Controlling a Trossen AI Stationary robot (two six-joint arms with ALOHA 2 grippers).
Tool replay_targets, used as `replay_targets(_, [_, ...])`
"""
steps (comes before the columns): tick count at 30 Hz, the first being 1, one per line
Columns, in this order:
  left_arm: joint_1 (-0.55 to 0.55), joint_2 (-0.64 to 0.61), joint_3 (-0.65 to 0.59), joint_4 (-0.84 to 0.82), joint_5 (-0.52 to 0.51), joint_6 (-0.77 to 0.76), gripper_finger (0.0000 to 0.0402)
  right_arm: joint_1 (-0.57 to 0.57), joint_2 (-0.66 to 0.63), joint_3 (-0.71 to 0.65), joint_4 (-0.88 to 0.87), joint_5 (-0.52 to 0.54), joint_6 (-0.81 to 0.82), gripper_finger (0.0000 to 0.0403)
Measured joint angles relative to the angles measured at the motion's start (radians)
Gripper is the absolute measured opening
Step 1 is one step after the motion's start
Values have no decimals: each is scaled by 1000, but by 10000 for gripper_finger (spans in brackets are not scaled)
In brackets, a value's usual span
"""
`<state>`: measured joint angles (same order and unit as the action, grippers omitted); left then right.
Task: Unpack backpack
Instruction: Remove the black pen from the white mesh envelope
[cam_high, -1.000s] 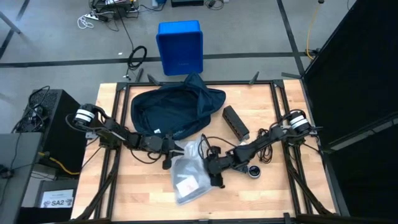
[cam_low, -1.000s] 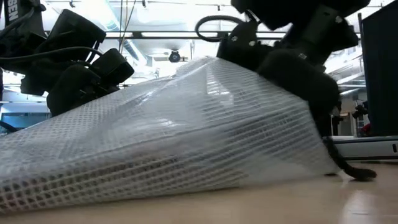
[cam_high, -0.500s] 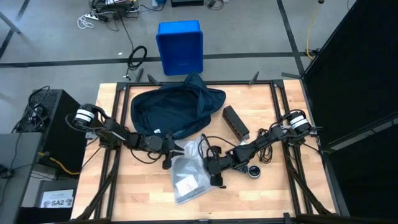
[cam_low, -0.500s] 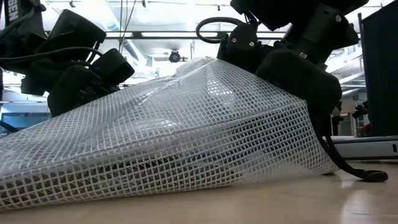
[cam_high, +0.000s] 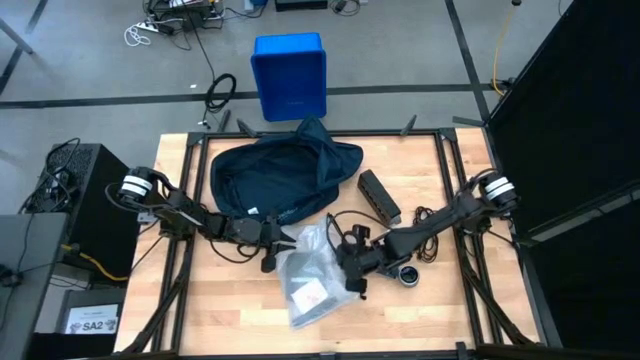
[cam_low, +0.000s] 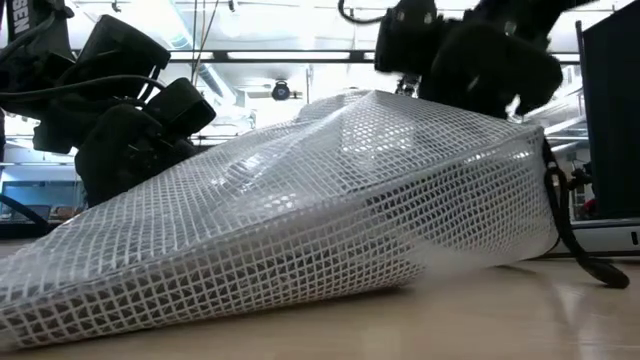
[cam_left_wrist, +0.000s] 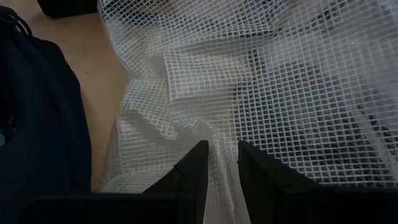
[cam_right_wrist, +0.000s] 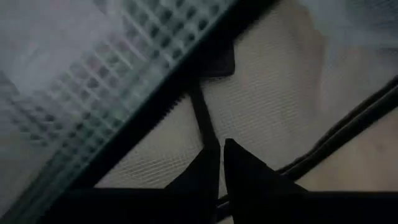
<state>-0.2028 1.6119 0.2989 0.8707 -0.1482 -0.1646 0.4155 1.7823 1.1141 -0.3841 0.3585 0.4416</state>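
The dark navy backpack lies slumped on the far half of the table. In front of it is a clear white-grid mesh pouch with flat items inside. It also fills the low view as the pouch. My left gripper is shut on the pouch's far-left corner, beside the backpack's near edge. My right gripper is shut at the pouch's right edge and stands above it in the low view. My left gripper pinches a bunched fold of the mesh between its two fingers, at the pouch's corner nearest the backpack. The fingers come from the table's left, slanting down. That corner is held up off the table. My right gripper pinches a thin black pull strip between its two fingertips. The strip runs from a black tab on the pouch's dark edge band. The fingers slant down from the table's right. The pouch's right side is raised; its near end rests on the table.
A black oblong box lies right of the backpack, a small round object right of my right gripper, and black cables loop near the right arm. A blue bin stands on the floor beyond the table's far edge.
My right gripper has shut on the pull strip and risen, moving a little toward the table's right. The pouch's right side has lifted with it and the mesh has drawn tauter, while the near end stays on the table.
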Motion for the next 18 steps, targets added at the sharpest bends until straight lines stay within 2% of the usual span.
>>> replay_targets(6, [0,0,0,0,0,0,62,16,-14,28,-30,-8,2,1])
replay_targets(10, [0,0,0,1,0,0,62,13,0,6,55,-28,-32,6])
replay_targets(14, [0,0,0,1,3,-1,62,-6,50,-1,134,-75,-53,41])
replay_targets(18, [0,-1,0,6,4,-2,62,-27,110,-1,189,-82,-67,104])
